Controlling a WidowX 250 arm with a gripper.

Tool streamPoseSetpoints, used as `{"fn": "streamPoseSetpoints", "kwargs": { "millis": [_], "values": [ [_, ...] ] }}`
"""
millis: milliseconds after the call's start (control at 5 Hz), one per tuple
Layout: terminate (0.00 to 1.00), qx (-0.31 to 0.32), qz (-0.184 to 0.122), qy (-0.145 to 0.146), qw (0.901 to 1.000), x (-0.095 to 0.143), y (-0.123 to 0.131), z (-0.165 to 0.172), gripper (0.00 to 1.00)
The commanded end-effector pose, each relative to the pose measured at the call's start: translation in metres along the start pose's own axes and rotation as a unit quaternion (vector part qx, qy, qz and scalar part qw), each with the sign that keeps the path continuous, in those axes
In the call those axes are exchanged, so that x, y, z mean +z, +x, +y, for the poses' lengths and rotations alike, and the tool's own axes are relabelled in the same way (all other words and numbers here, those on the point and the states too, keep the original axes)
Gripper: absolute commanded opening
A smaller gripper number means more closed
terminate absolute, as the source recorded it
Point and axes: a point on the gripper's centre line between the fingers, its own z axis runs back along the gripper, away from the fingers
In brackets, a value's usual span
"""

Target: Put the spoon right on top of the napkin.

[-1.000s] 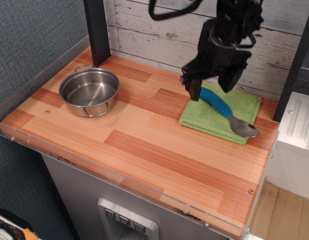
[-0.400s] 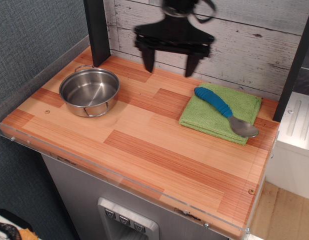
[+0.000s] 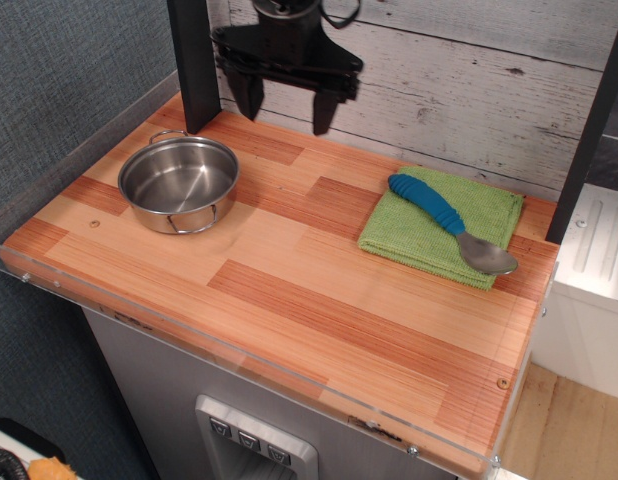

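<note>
The spoon (image 3: 447, 222) lies on the light-green napkin (image 3: 421, 236) at the right of the table. Its blue ribbed handle points up-left and its silver bowl rests at the napkin's front right corner. My gripper (image 3: 287, 110) hangs open and empty high above the back of the table, to the left of the napkin and apart from it. Its two black fingers point down with a wide gap between them.
A steel pot (image 3: 179, 183) stands at the left of the wooden table. A black post (image 3: 195, 62) rises at the back left and another at the far right. A clear plastic rim runs along the table's front edge.
My gripper let go of the spoon, rose from the napkin and moved left along the back wall. The spoon and napkin have stayed where they were.
</note>
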Motion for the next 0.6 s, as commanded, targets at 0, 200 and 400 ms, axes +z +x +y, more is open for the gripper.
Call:
{"fn": "streamPoseSetpoints", "kwargs": {
  "millis": [0, 200, 400],
  "values": [
    [0.00, -0.030, -0.065, 0.005, 0.9974, 0.0003, 0.0507, 0.0436, 1.00],
    [0.00, -0.030, -0.065, 0.005, 0.9974, 0.0003, 0.0507, 0.0436, 1.00],
    [1.00, -0.030, -0.065, 0.005, 0.9974, 0.0003, 0.0507, 0.0436, 1.00]
  ]
}}
